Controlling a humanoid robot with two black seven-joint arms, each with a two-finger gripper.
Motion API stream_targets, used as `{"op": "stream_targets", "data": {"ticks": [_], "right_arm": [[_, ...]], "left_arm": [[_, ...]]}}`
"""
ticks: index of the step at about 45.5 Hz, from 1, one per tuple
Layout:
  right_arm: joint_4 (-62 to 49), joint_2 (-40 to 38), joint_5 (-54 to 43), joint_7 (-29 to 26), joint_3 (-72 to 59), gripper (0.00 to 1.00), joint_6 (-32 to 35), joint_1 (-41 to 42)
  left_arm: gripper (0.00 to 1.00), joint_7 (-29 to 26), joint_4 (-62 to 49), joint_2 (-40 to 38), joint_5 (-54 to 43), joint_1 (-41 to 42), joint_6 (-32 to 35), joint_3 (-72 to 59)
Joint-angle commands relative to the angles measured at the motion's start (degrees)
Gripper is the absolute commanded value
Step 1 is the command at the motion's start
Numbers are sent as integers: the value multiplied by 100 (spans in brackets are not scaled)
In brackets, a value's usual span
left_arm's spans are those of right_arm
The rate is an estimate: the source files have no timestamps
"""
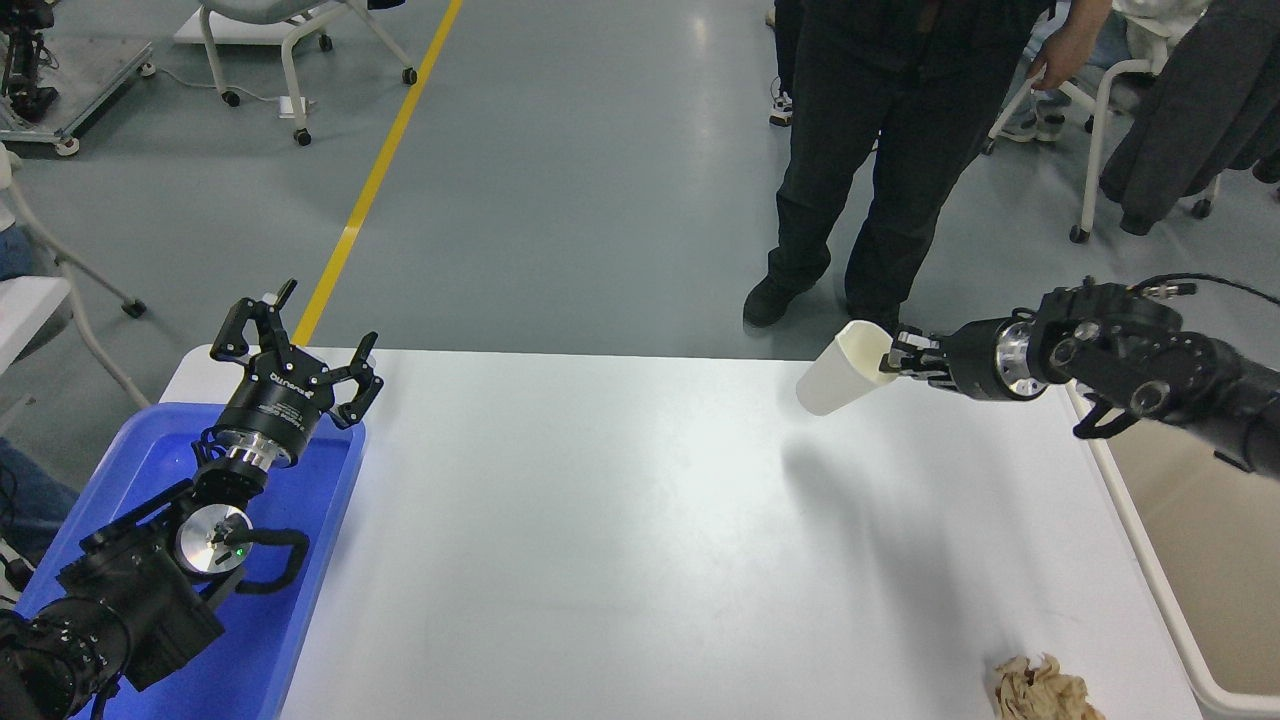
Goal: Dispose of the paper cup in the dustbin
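The white paper cup [838, 372] hangs tilted in the air above the table's far right part, its mouth turned to the right. My right gripper [893, 362] comes in from the right edge and is shut on the cup's rim, one finger inside the mouth. The beige dustbin [1190, 560] stands beside the table's right edge, below my right arm; only its left rim and part of its inside show. My left gripper [300, 335] is open and empty, parked over the blue tray at the lower left.
A blue plastic tray [300, 600] lies on the table's left end under the left arm. A crumpled brown paper wad [1045, 688] lies at the front right. A person in dark clothes [880, 170] stands at the far side. Wheeled chairs stand behind.
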Motion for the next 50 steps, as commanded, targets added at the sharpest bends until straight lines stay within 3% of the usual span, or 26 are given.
{"op": "stream_targets", "data": {"ticks": [1, 30, 50], "right_arm": [[1012, -882, 1, -29, -54, 0, 24, 547], [1654, -3044, -78, -20, -283, 0, 823, 1373], [1918, -4204, -104, -20, -239, 0, 806, 1347]], "left_arm": [[100, 0, -1, 0, -2, 1, 0, 0], [100, 0, 7, 0, -2, 1, 0, 0], [100, 0, -2, 9, -2, 1, 9, 0]]}}
